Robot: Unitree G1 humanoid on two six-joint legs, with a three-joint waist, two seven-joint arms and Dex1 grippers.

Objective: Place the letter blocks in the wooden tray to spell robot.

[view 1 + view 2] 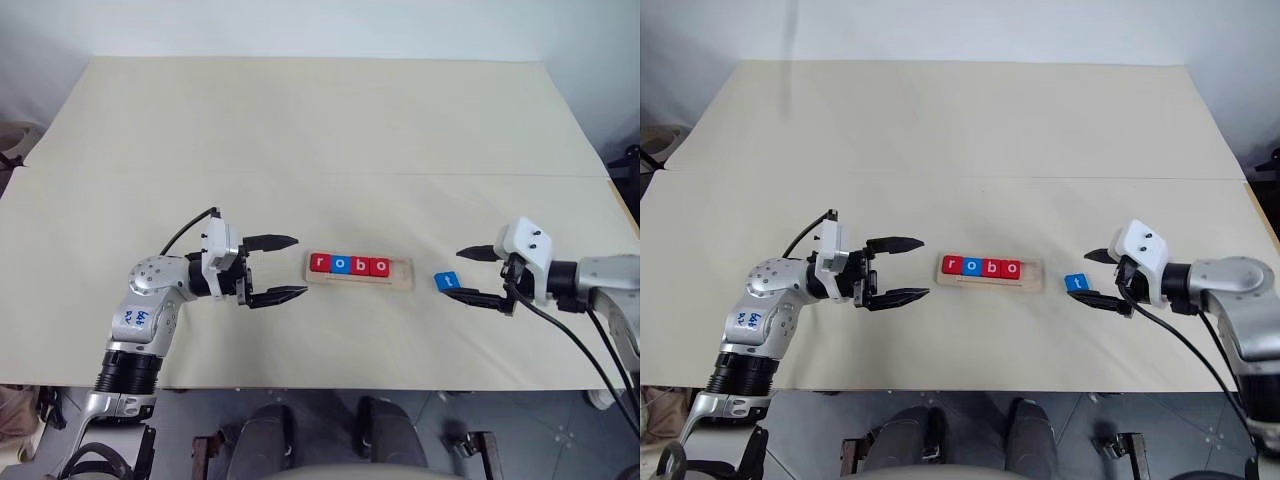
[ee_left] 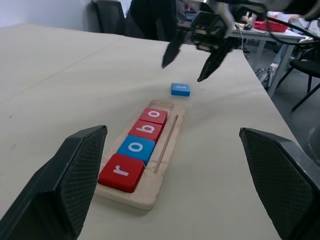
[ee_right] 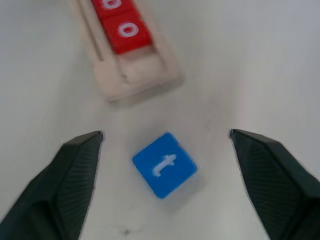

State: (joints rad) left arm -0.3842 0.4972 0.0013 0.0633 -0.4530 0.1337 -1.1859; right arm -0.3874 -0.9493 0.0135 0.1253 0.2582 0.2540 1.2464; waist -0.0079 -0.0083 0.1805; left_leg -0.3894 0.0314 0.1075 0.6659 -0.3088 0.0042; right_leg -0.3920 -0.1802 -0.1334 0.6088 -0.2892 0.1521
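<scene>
The wooden tray (image 1: 400,284) lies at the table's middle front with four letter blocks in it: red r (image 1: 320,263), blue o (image 1: 340,265), red b (image 1: 360,266), red o (image 1: 379,267). Its right end slot is bare. A blue t block (image 1: 446,282) lies flat on the table just right of the tray, also in the right wrist view (image 3: 164,171). My right gripper (image 1: 468,274) is open, fingers either side of the t block and slightly behind it, not touching. My left gripper (image 1: 285,267) is open left of the tray, pointing at it, holding nothing.
The cream table (image 1: 320,150) stretches far behind the tray. Its front edge runs close below both grippers. In the left wrist view, chairs (image 2: 150,17) and another table (image 2: 280,30) stand beyond the far side.
</scene>
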